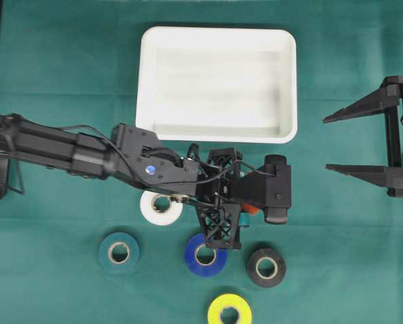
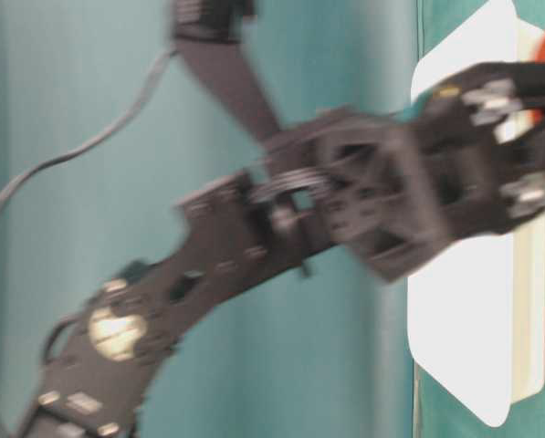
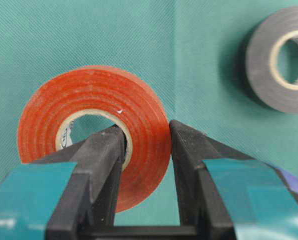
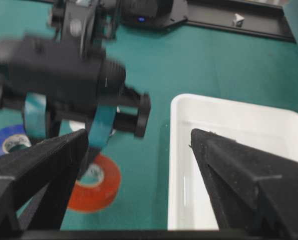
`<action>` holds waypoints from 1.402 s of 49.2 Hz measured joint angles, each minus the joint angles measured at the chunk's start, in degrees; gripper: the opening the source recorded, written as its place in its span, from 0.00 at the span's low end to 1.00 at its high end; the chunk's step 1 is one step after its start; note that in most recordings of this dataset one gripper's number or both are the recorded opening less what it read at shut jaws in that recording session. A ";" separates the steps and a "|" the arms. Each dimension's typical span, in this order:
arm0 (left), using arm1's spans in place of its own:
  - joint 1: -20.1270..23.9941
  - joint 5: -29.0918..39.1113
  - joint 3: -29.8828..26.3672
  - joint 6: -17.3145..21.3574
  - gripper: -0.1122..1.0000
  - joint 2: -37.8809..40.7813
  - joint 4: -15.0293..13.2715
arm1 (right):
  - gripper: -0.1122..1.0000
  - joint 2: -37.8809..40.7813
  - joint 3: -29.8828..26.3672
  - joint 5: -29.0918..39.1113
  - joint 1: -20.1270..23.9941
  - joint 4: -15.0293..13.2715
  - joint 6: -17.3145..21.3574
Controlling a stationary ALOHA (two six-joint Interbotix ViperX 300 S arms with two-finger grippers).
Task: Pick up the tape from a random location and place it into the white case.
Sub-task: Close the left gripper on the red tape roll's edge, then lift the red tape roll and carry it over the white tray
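An orange-red tape roll (image 3: 89, 100) is gripped in my left gripper (image 3: 146, 132), which is shut on it: one finger sits inside the core hole and the other presses the outer edge. From overhead only a sliver of this tape (image 1: 251, 209) shows beside the left gripper (image 1: 245, 206), just below the white case (image 1: 147, 81). The right wrist view shows the roll (image 4: 106, 187) low over the green cloth, left of the case (image 4: 228, 107). My right gripper (image 1: 327, 143) hangs open and empty at the right edge, clear of the case.
Other rolls lie on the green cloth below the left arm: white (image 1: 162, 208), teal (image 1: 119, 252), blue (image 1: 205, 255), black (image 1: 266, 266) and yellow (image 1: 229, 312). The black roll (image 3: 268, 65) is close to the held tape. The case holds nothing.
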 measured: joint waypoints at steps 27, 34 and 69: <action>-0.09 7.91 -2.64 1.23 0.32 -10.99 0.26 | 0.93 0.18 0.00 0.53 0.00 0.00 0.00; -0.35 10.02 -5.01 1.58 0.32 -11.51 0.35 | 0.93 0.26 0.00 0.62 0.00 0.09 0.00; -1.14 11.95 -7.91 3.52 0.32 -14.50 0.53 | 0.93 0.53 0.00 0.53 0.00 0.00 0.00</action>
